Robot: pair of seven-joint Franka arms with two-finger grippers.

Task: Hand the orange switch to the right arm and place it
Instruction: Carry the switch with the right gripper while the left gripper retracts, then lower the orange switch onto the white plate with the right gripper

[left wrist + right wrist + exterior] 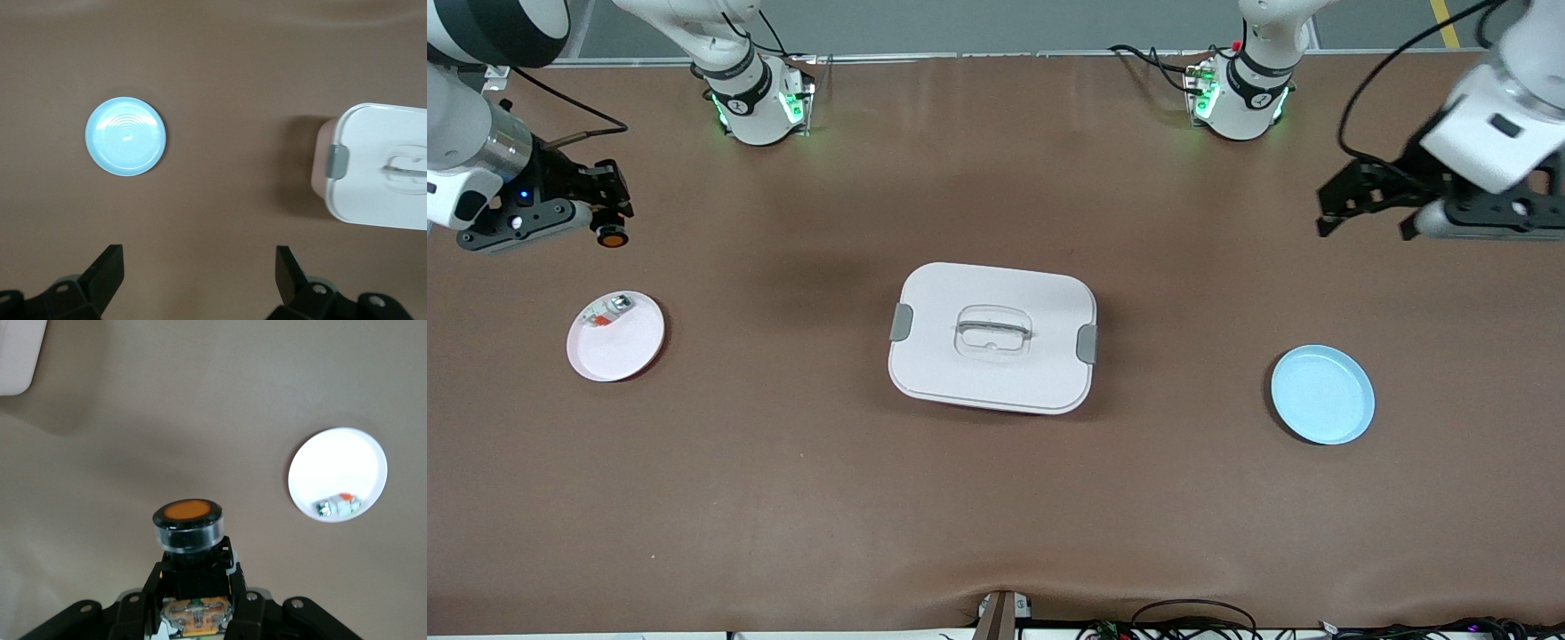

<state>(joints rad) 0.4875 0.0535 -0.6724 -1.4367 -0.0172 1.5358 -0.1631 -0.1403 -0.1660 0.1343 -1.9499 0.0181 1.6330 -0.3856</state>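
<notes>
The orange switch [612, 236] [187, 520], a stubby black button with a round orange face, is held up in the air by my right gripper [607, 216] [193, 577], shut on its body. It hangs over bare table at the right arm's end, not over the pink plate [627, 347] [363, 457]. My left gripper [1365, 218] [199, 273] is open and empty, in the air over the left arm's end of the table. The blue plate [1322, 394] [125, 136] lies empty there.
A small white-and-silver part [607, 311] [339, 506] with a red-orange bit lies in the pink plate. A white lidded box [1040, 364] [380, 193] with grey clips stands in the middle of the table.
</notes>
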